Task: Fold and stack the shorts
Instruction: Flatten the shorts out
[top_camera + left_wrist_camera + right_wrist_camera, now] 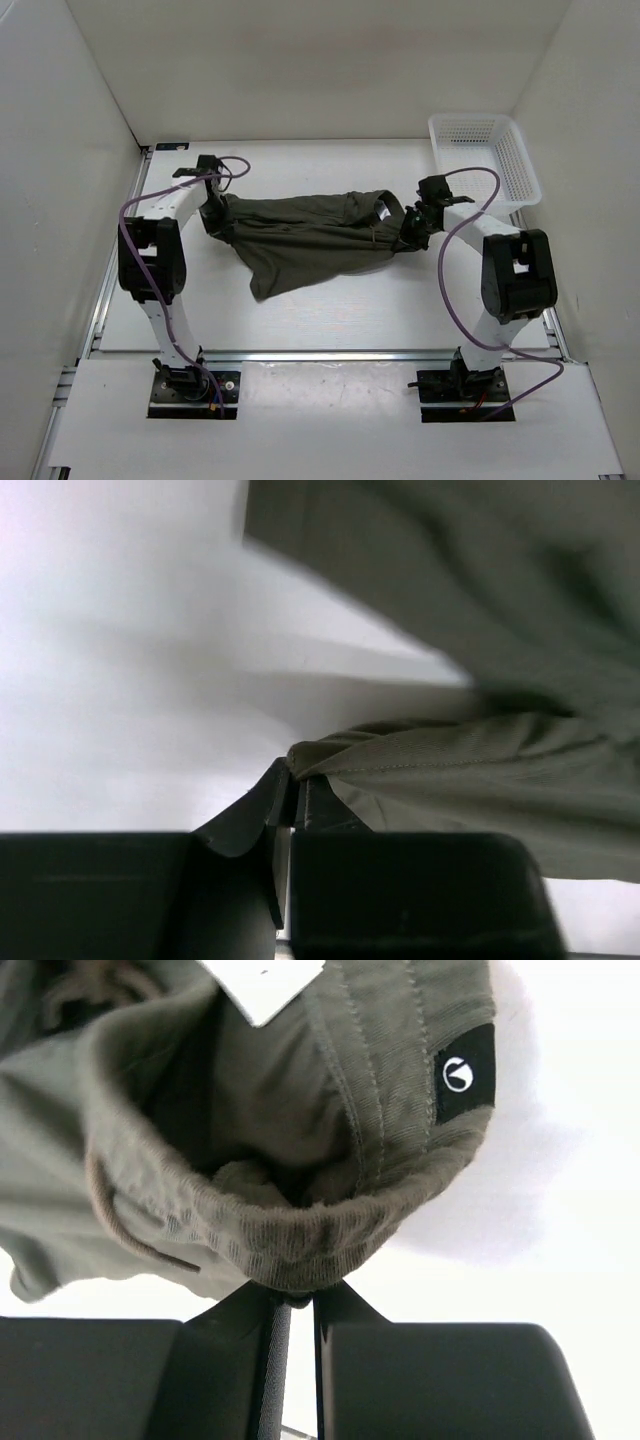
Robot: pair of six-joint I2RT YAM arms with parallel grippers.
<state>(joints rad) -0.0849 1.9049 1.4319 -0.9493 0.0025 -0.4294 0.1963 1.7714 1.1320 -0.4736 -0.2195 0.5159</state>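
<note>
One pair of dark olive-green, wrinkly fabric shorts spans the white table between two arms: left gripper clenched on a hem, right gripper pinching the waistband (beside its black logo tag). One white mesh basket sits far right.

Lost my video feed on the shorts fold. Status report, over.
Left hand shut on an edge of the shorts. Right hand shut on the waistband. Shorts stretched between both, unfolded. White basket far right, apart from the cloth.
</note>
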